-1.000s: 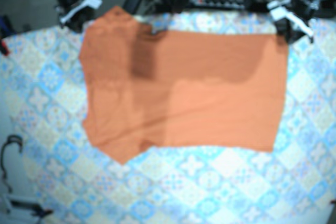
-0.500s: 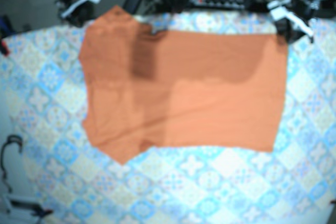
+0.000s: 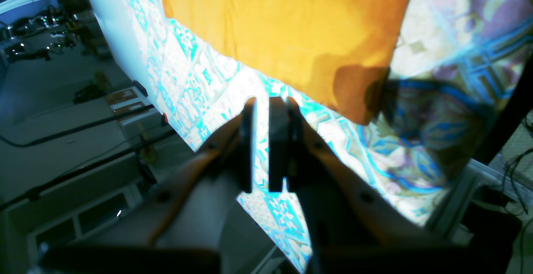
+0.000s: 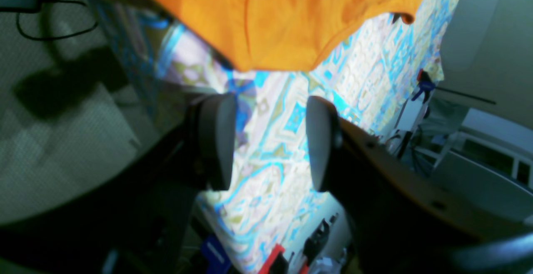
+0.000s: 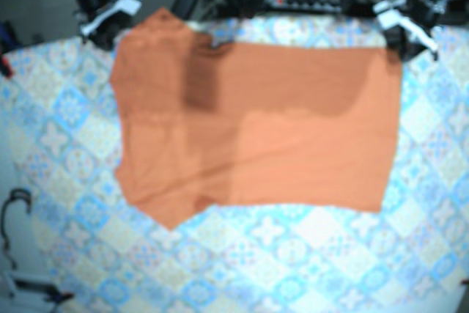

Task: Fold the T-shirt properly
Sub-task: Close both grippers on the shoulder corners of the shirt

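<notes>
there is one orange t-shirt (image 5: 256,122), lying flat on the patterned surface (image 5: 293,269). it is in the half nearer to the arms, and its upper edge reaches the edge where the arms stand. its long axis runs along that edge. the sleeve end points to the robot's right side and the straight hem end to the left side. there are two end effectors. the left end effector (image 3: 262,103) is almost clenched, with only a thin slit, and grasps nothing, near the hem corner. the right end effector (image 4: 268,107) is released and empty, just beside the sleeve.
</notes>
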Tool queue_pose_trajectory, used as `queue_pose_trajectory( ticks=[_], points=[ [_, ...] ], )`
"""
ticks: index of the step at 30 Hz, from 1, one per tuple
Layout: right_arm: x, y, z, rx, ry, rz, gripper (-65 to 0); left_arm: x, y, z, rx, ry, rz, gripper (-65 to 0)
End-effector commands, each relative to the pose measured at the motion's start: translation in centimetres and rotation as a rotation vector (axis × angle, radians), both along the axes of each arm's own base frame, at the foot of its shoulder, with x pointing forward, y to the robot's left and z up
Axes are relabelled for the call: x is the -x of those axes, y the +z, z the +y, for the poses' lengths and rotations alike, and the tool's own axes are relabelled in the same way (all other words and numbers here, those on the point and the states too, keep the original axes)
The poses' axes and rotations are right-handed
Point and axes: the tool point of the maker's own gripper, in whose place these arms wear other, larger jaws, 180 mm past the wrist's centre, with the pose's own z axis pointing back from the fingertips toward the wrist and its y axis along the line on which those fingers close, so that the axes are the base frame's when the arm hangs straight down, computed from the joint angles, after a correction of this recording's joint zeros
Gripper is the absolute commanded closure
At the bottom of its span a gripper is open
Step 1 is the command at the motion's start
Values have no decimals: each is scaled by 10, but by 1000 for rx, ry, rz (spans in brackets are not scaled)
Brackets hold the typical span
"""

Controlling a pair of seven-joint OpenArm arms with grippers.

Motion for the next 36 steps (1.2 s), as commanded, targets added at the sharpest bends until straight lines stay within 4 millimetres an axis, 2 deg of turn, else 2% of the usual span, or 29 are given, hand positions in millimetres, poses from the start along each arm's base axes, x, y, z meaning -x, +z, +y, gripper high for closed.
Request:
queue_pose_trajectory(
  ticks=[1,11,17,27,30,36],
  points=[
    [-6,4,-3,5,5,-27,-270,-5,7,2,-7,-9,-24,-51],
    [-14,-13,-15,18,-24,-7,-270,-5,7,2,-7,-9,-24,-51],
    [-8,-18,-16,18,-28,12,-270,-5,7,2,-7,-9,-24,-51],
    [14,-31,30,-52,64,70,-269,-12,10,2,-5,-6,-44,-51],
    [23,-33,36,-63,76,89,-269,-12,10,2,-5,-6,-44,-51],
    [25,-35,45,-77,93,97,-269,-12,10,6,-20,15,-46,-51]
  ],
)
